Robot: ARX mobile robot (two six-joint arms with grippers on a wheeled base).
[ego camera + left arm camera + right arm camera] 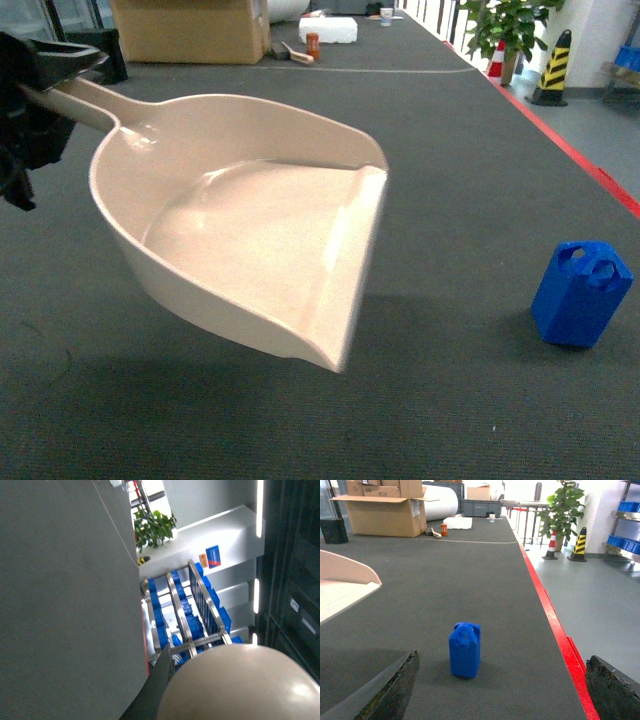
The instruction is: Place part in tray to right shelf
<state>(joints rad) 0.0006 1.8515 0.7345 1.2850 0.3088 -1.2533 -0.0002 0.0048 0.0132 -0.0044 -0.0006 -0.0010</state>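
The beige scoop-shaped tray [250, 230] hangs tilted above the dark table, lip toward the front right. My left gripper [35, 95] is shut on the end of its long handle at the far left. In the left wrist view the tray [240, 685] fills the bottom right, with one dark finger [159, 687] pressed against it. The blue part [582, 293] stands upright on the table at the right, apart from the tray. My right gripper [502, 692] is open, well above the table just short of the part [465, 650], which stands left of its centre line and touches neither finger.
The table's red edge [555, 625] runs close to the right of the part, with floor beyond. A steel rack holding blue crates [187, 615] shows in the left wrist view. A cardboard box [190, 30] and small items stand at the table's far end.
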